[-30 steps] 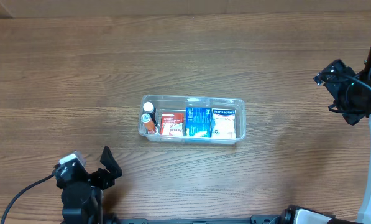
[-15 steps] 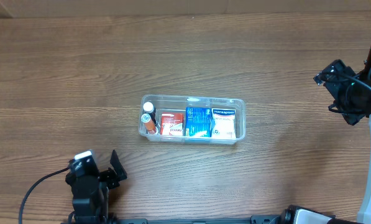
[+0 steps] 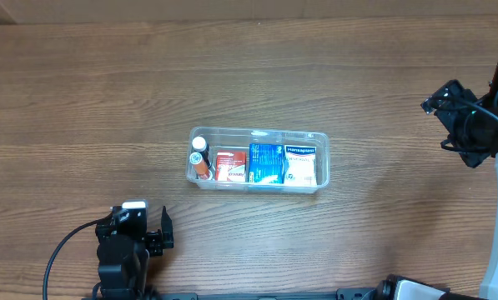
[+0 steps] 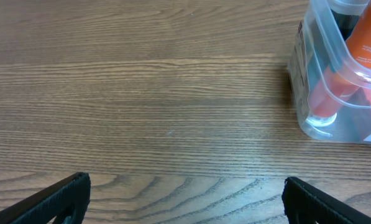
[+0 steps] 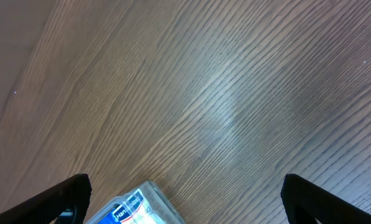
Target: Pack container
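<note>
From overhead, we see the container (image 3: 232,131) at the middle of the table (image 3: 107,75). It is clear and rectangular with rounded corners. It holds, in a row, a white-capped bottle (image 3: 198,143), an orange tube (image 3: 201,167), a red box (image 3: 228,166), a blue box (image 3: 266,162) and a white box (image 3: 300,164); most of the print is too small to read. The left gripper (image 3: 167,230) sits near the lower edge, well apart from the container. The right gripper (image 3: 443,119) is at the right edge, its spread hard to judge here.

In the left wrist view, only the fingertips (image 4: 54,199) show, in the bottom corners. They are set wide and hold nothing. The container is cut off at upper right.

In the right wrist view, the fingertips (image 5: 54,199) are likewise wide and hold nothing. Only a corner of the container shows at the bottom edge.
</note>
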You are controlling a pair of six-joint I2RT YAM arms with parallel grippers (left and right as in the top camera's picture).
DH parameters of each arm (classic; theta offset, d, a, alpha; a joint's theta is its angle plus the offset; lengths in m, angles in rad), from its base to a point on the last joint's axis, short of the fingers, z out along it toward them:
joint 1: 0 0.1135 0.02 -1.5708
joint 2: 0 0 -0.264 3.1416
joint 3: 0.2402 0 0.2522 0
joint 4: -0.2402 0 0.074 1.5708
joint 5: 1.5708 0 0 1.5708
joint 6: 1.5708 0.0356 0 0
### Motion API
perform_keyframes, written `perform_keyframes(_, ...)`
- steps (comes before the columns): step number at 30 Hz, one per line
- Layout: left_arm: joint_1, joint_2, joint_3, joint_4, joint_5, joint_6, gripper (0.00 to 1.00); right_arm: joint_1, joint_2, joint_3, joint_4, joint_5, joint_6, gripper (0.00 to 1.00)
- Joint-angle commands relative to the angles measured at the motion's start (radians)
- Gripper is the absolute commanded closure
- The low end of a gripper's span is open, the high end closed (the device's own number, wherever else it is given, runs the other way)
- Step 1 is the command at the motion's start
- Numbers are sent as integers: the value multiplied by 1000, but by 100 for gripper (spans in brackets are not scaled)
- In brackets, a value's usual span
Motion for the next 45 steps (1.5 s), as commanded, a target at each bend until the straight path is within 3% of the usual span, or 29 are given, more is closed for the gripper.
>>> perform_keyframes(1, 6, -14, -13, 3, 13, 23, 0, -2, -3, 13, 3, 2, -4, 0)
perform_keyframes(11, 6, -14, -13, 3, 13, 23, 0, -2, -3, 12, 2, 3, -6, 0)
perform_keyframes(17, 6, -14, -13, 3, 13, 23, 0, 8, -44, -47, -26, 106, -17, 0)
perform_keyframes(26, 6, -14, -13, 3, 13, 23, 0, 139, -486, -392, 354, 92, -473, 0)
perform_keyframes(35, 6, -14, -13, 3, 13, 23, 0, 144, -980, -830, 467, 51, -480, 0)
perform_keyframes(45, 6, -14, -13, 3, 13, 23, 0, 144, -1285, -1148, 614, 10, -486, 0)
